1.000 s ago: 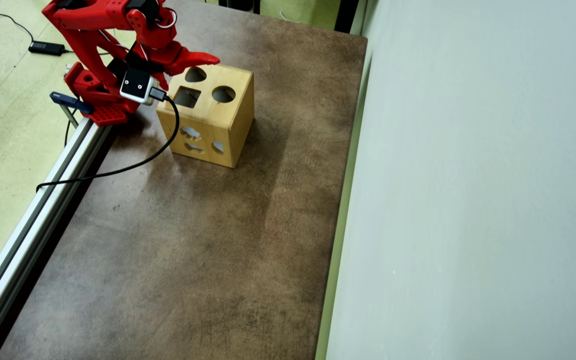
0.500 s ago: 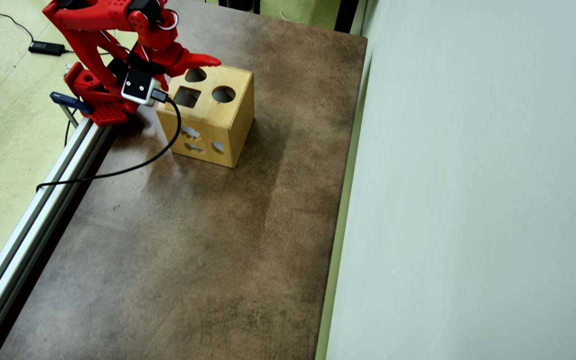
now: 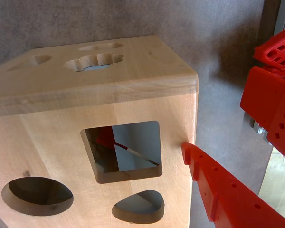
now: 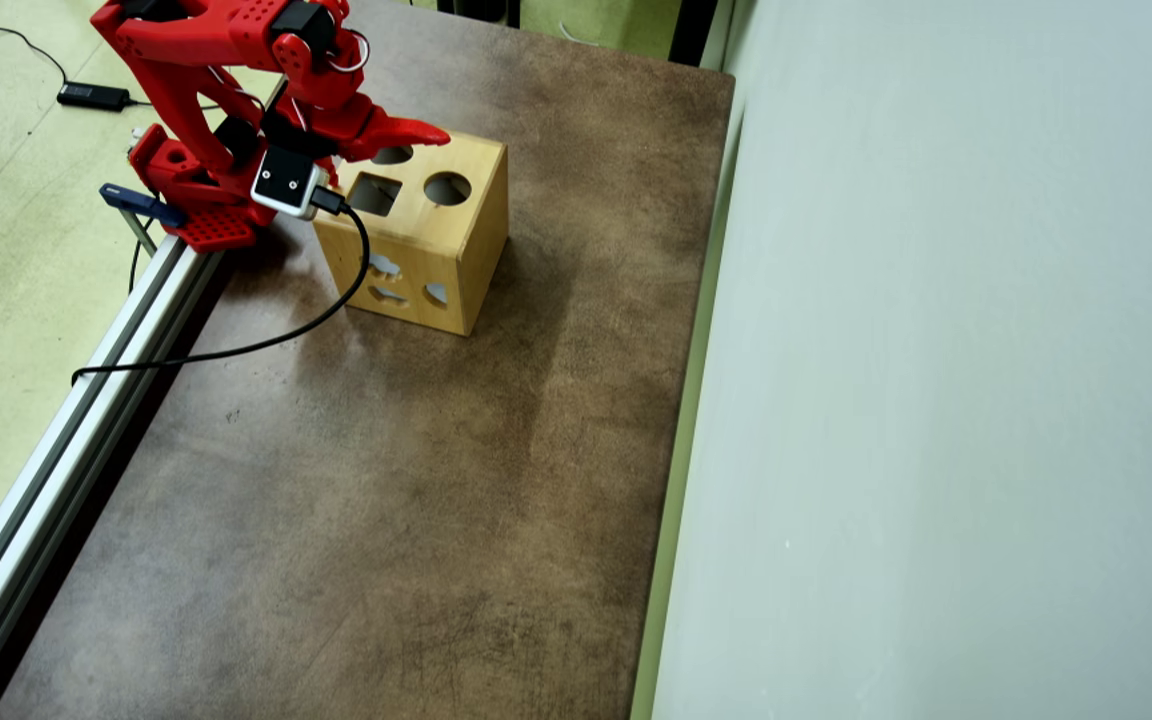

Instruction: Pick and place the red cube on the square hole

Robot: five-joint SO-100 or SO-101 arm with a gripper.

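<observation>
The square hole (image 3: 133, 147) is a dark cutout in the top face of the light wooden box (image 4: 436, 240), beside a round hole (image 3: 37, 195) and a rounded one (image 3: 138, 206). Through it, in the wrist view, a patch of the red cube (image 3: 105, 137) shows down inside the box. The cube does not show in the overhead view, where the square hole (image 4: 374, 194) looks dark. My red gripper (image 4: 388, 155) hovers over the box's far left corner, open and empty. Only one finger (image 3: 199, 166) enters the wrist view, at the box's right edge.
The box stands at the far left of a brown table (image 4: 386, 480). The red arm base (image 4: 191, 190) is clamped to an aluminium rail (image 4: 66, 420) along the left edge. A black cable (image 4: 266, 340) loops from the wrist camera. A pale wall panel (image 4: 936, 400) borders the right side.
The gripper has sunk slightly over the box's far edge, and its upper finger now partly covers the rounded hole. The box has not moved.
</observation>
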